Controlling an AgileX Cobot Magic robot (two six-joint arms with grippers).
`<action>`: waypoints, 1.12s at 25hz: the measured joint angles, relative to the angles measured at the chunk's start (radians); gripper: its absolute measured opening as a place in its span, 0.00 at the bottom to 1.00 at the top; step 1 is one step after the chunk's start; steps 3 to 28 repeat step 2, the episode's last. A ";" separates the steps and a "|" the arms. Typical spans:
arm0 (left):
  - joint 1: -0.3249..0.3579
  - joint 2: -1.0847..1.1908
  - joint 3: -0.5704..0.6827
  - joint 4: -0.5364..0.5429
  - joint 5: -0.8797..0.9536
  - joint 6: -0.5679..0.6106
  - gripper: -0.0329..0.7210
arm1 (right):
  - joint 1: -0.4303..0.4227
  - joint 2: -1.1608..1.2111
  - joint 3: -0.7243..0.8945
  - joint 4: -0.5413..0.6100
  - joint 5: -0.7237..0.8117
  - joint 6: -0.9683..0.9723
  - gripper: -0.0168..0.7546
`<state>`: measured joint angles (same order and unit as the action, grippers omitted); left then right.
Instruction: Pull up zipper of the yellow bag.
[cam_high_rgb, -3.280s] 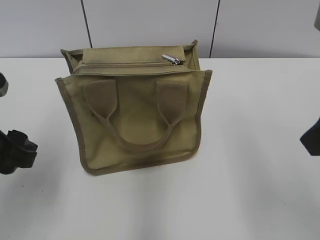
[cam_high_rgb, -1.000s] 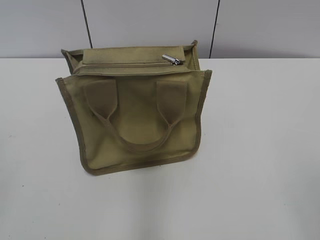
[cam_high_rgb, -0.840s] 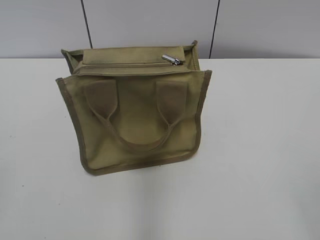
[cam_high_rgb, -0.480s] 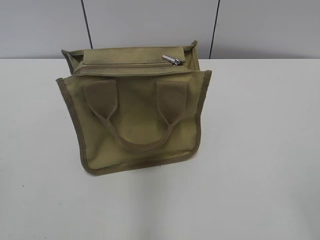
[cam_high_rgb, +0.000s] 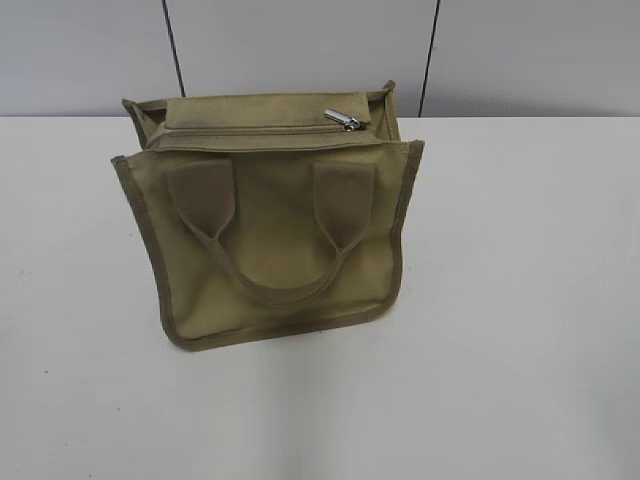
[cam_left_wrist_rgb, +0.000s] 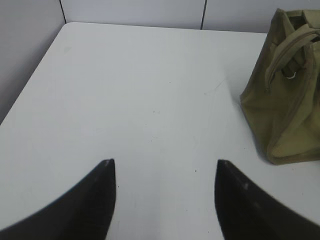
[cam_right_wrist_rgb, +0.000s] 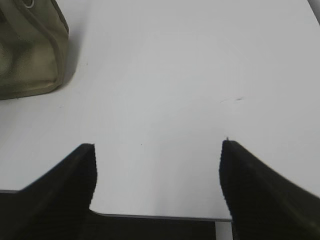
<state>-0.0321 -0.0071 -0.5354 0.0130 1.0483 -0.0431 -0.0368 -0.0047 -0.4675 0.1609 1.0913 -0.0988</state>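
Yellow bag (cam_high_rgb: 270, 235) — one, two handles, one zipper (cam_high_rgb: 255, 128)

white table (cam_high_rgb: 520, 300), grey panelled wall (cam_high_rgb: 300, 50)

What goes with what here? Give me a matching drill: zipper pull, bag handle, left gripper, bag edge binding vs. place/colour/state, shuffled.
Column 1:
1. zipper pull
2. front handle
3. left gripper
4. edge binding

Column 2:
A. open over bare table, apart from the yellow bag
B. darker olive strip
C. shiny silver, right end of top panel
D. loop hanging down the front face

Pairs: 1-C, 2-D, 3-A, 4-B
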 joint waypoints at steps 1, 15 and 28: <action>0.000 0.000 0.000 0.000 0.000 0.000 0.65 | 0.000 0.000 0.000 0.000 0.000 0.000 0.78; 0.000 0.000 0.000 0.000 0.000 0.000 0.64 | 0.000 0.000 0.000 0.000 0.000 0.000 0.78; 0.000 0.000 0.000 0.000 0.000 0.000 0.64 | 0.000 0.000 0.000 0.000 0.000 0.000 0.78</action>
